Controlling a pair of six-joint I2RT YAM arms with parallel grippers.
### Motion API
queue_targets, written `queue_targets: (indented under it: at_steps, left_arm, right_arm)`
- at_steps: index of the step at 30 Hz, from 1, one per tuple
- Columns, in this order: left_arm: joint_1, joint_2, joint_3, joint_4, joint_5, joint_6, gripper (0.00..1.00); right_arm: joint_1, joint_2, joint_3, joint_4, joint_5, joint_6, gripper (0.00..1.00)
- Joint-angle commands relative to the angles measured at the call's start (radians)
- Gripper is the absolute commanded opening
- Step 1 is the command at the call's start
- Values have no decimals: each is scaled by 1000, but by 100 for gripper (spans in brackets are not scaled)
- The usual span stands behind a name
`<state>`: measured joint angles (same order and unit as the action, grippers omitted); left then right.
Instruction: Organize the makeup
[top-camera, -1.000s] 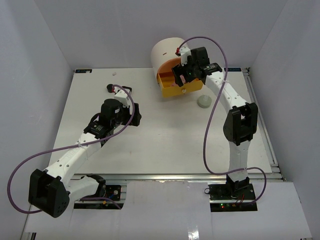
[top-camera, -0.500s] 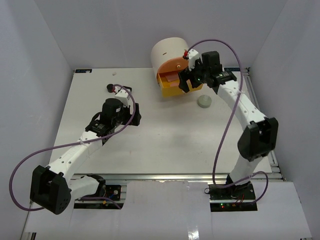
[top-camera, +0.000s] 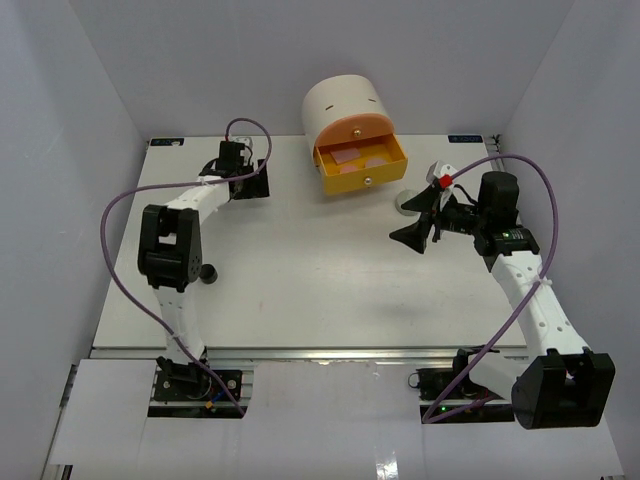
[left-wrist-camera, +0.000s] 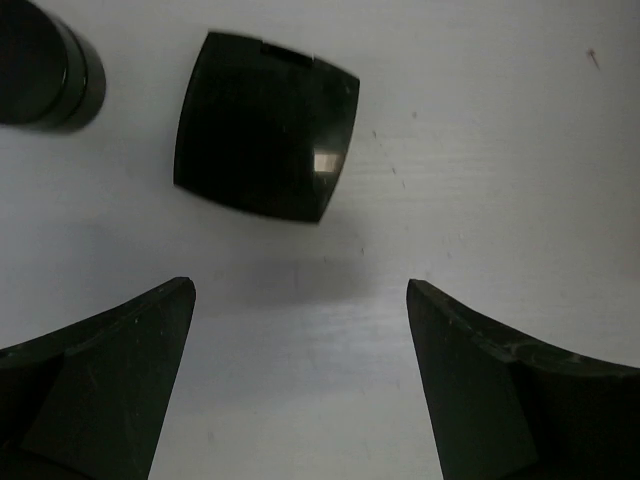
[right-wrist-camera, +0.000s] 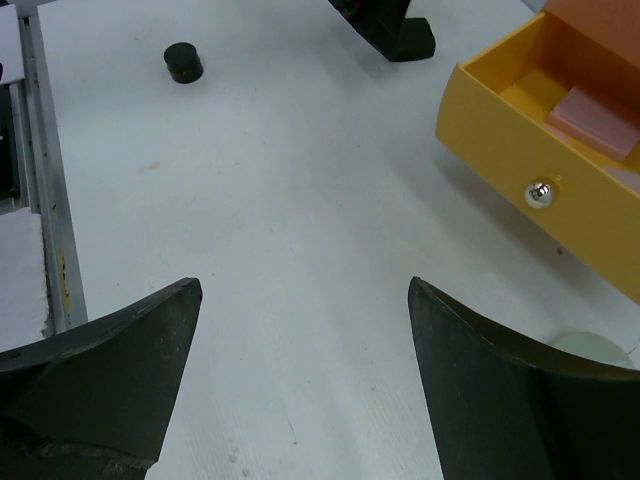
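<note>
At the far-left corner of the counter (top-camera: 300, 290), left hand (left-wrist-camera: 300, 300) was wide open beside a black square compact (left-wrist-camera: 265, 125) (nothing gripped); right hand (right-wrist-camera: 305, 295) also open, empty.

Blk sq compact (left-wrist-camera: 265, 125) flat, beside jar (left-wrist-camera: 45, 65).

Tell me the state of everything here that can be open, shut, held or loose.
yellow drawer: pulled open, pink items inside
orange drawer: shut
black square compact: closed, lying flat, not held
small black jar: upright, not held
left gripper: open, empty
right gripper: open, empty
</note>
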<state>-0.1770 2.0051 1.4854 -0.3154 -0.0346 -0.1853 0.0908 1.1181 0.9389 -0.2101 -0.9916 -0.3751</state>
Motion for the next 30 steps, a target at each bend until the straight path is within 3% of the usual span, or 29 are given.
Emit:
queue_targets:
  at_steps: [1, 8, 20, 24, 30]
  left_arm:
    - [8, 112, 226, -53, -82, 92, 98]
    - [8, 269, 420, -81, -157, 172, 98]
    - [8, 389, 500, -85, -99, 209, 96]
    - [10, 397, 502, -86, -89, 200, 83]
    - [10, 330, 429, -79, -62, 158, 46]
  right_arm:
    - [-29, -25, -8, 107, -118, -1, 90]
    - [-36, -18, -10, 107, -105, 0, 90]
    - [-50, 1, -12, 109, -79, -1, 90]
    - [-54, 6, -14, 113, -77, -1, 90]
    - [-59, 7, -17, 116, -75, 5, 90]
